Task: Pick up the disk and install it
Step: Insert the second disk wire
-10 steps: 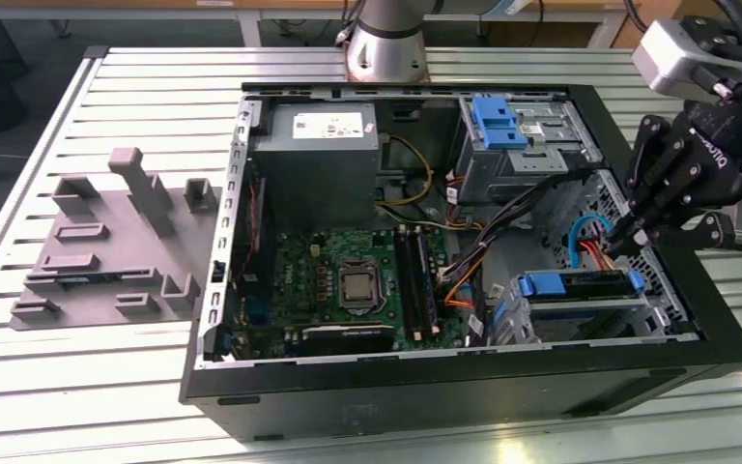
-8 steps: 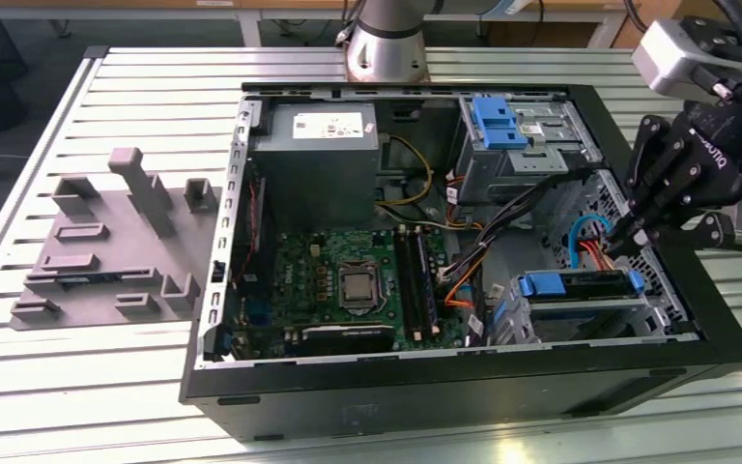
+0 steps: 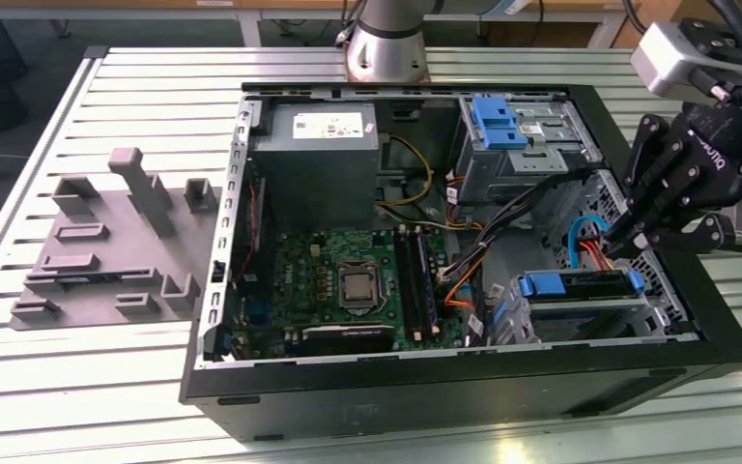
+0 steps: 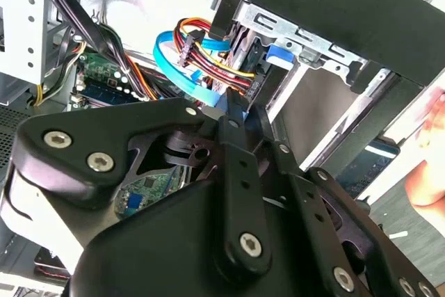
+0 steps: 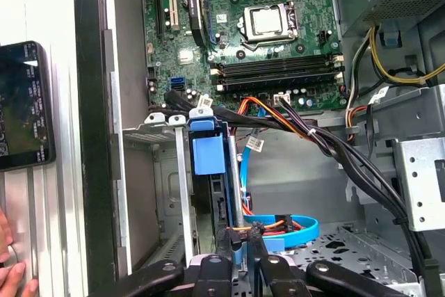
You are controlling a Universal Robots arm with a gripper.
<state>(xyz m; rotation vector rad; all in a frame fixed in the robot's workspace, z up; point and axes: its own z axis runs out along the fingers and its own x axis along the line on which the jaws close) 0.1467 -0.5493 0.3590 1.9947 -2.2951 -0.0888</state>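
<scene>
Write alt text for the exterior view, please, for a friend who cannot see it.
A black robot gripper hangs over an open black computer case on a slatted metal table, at the end toward the exterior view's right, just above a drive cage with a blue rail. Inside lie a green motherboard, a grey power supply and coloured cables; a grey fixture sits beside the case.

One computer case (image 3: 474, 387), one motherboard (image 3: 345, 280), one grey fixture (image 3: 100, 242), one phone (image 5: 24, 106)

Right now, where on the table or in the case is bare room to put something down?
The slatted metal table is bare behind the grey moulded fixture tray. It is crowded where the black gripper hangs by the blue-railed drive cage and bundled cables.
</scene>
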